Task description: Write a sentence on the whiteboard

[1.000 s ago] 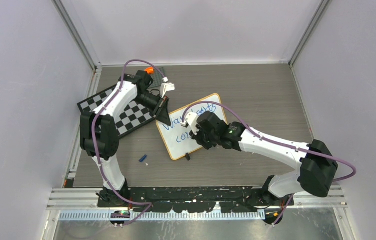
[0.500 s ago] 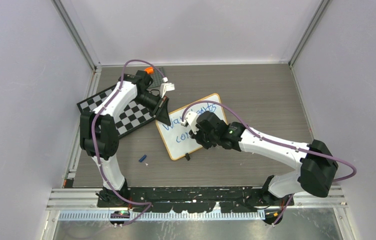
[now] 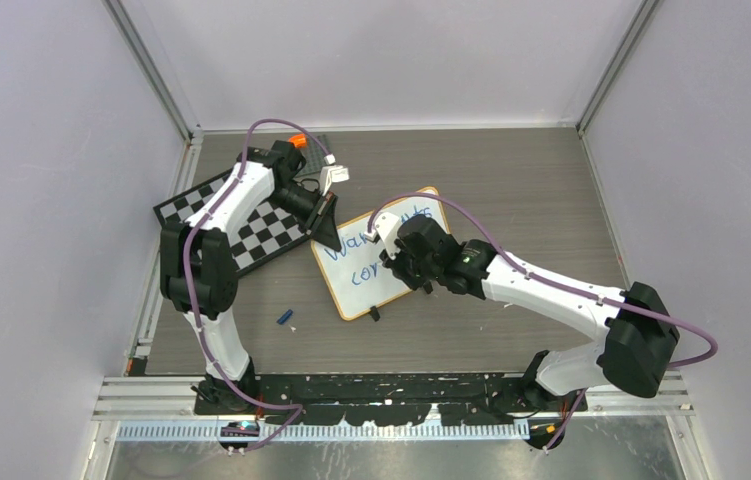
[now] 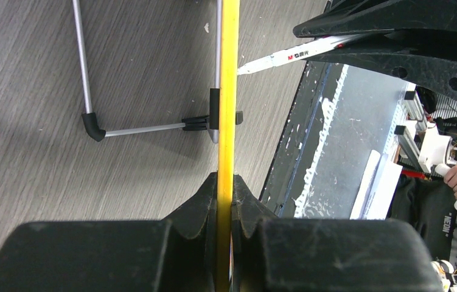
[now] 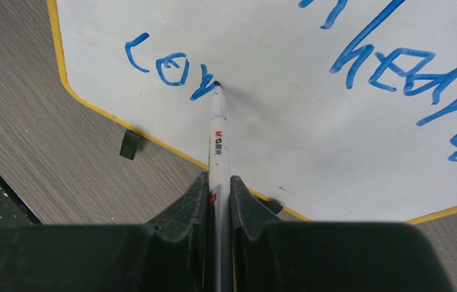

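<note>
The whiteboard [image 3: 356, 280] with a yellow rim lies tilted in the middle of the table. My left gripper [image 3: 327, 238] is shut on its far-left corner; in the left wrist view the yellow edge [image 4: 228, 91] runs up from between the fingers. My right gripper [image 3: 406, 268] is shut on a white marker [image 5: 218, 140] whose blue tip touches the board [image 5: 311, 146] at the end of the lower line. The sentence [image 5: 396, 67] in blue script reads roughly "Warm hearts" above and "con" [image 5: 165, 67] below. The right arm hides part of the writing in the top view.
A black-and-white checkered board [image 3: 251, 225] lies at the left under the left arm. A small blue cap [image 3: 286, 317] lies on the table near the whiteboard's near-left side. The board's wire stand and black foot [image 4: 95, 125] show in the left wrist view.
My right gripper has shifted slightly up and to the right along the lower line with the marker. The left gripper and the board have stayed put.
</note>
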Tool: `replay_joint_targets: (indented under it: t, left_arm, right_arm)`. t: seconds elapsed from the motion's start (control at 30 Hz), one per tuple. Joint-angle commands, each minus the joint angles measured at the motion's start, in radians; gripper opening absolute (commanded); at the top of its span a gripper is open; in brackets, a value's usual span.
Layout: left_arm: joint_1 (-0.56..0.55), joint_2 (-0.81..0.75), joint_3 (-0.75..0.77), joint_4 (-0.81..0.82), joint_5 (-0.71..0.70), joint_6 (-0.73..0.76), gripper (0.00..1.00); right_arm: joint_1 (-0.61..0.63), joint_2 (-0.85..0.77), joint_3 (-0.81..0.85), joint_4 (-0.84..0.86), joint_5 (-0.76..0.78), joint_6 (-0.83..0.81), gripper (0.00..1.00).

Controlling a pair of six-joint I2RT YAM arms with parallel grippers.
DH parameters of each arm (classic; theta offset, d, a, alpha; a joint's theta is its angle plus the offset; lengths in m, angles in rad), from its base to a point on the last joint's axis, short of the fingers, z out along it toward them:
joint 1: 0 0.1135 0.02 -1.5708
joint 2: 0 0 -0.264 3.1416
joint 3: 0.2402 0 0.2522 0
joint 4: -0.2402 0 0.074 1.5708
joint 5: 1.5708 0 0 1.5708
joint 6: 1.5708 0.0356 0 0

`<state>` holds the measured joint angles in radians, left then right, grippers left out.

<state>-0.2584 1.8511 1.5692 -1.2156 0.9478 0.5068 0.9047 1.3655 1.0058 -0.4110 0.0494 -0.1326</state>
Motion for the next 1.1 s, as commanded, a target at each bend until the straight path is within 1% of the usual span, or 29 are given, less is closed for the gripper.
replay_joint_targets:
  t: [0.0,0.3,0.53,0.87,1.07]
  left_arm:
    - [-0.015,0.037,0.008,0.011,-0.019,0.009,0.00]
    - [-0.015,0.039,0.015,0.010,-0.022,0.007,0.00]
    - [-0.015,0.046,0.020,0.011,-0.017,0.004,0.00]
    - [-0.015,0.043,0.018,0.006,-0.018,0.006,0.00]
    - [-0.015,0.042,0.024,0.003,-0.014,0.006,0.00]
  right_arm:
    - [-0.009,-0.031,0.029,0.048,0.034,-0.004,0.00]
    - [-0.018,-0.046,-0.031,0.013,0.056,-0.020,0.00]
    - [-0.009,-0.021,-0.047,-0.023,0.013,-0.011,0.00]
    - [-0.008,-0.059,0.012,-0.068,-0.032,-0.028,0.00]
    - [-0.019,-0.085,0.047,-0.058,-0.012,-0.016,0.00]
